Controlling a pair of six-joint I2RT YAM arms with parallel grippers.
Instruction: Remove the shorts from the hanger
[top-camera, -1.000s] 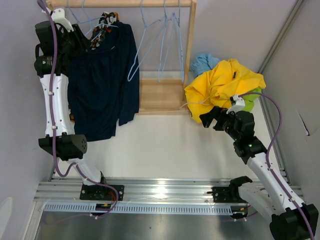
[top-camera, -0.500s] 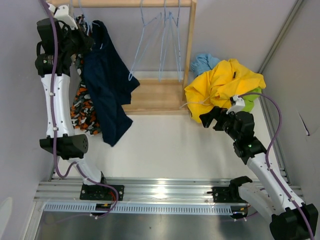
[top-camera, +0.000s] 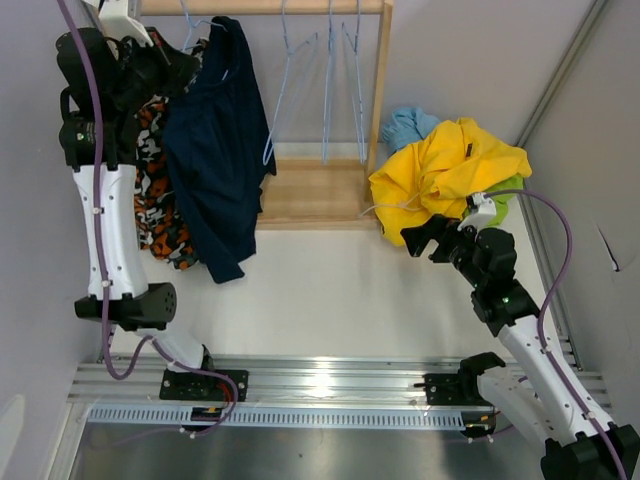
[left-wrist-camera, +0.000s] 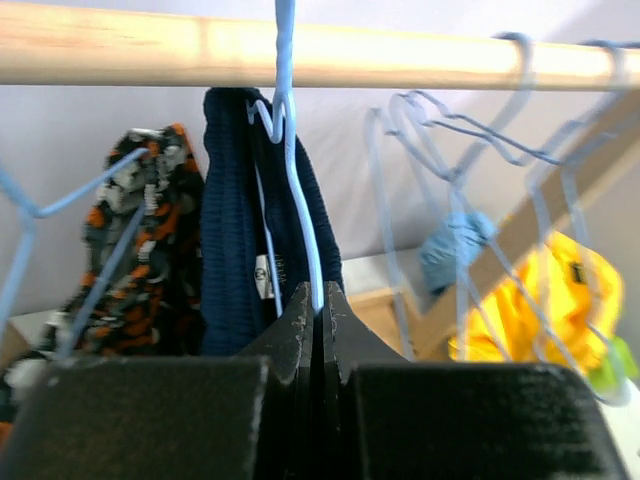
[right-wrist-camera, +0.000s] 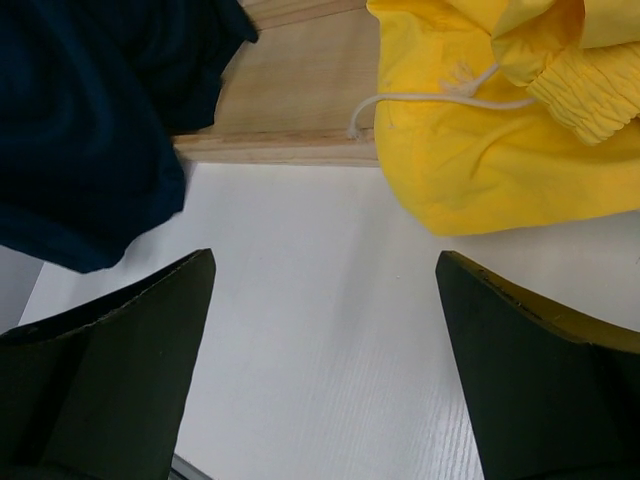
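White table (top-camera: 330, 290) under grey walls, my left gripper (left-wrist-camera: 320, 296) clamped on a blue wire hanger (left-wrist-camera: 290, 150) below the wooden rail (left-wrist-camera: 120, 45), navy shorts (top-camera: 215, 150) hanging just behind it beside the camouflage shorts (top-camera: 155, 190), my right gripper (right-wrist-camera: 325, 258) spread wide over the table near the yellow shorts (top-camera: 450, 170), heaped with light blue shorts (top-camera: 405, 125) and lime green shorts (top-camera: 505, 195).

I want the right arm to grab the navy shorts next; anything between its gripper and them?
Nothing visible: only bare table lies between the right gripper and the navy shorts. The yellow shorts sit to its other side.
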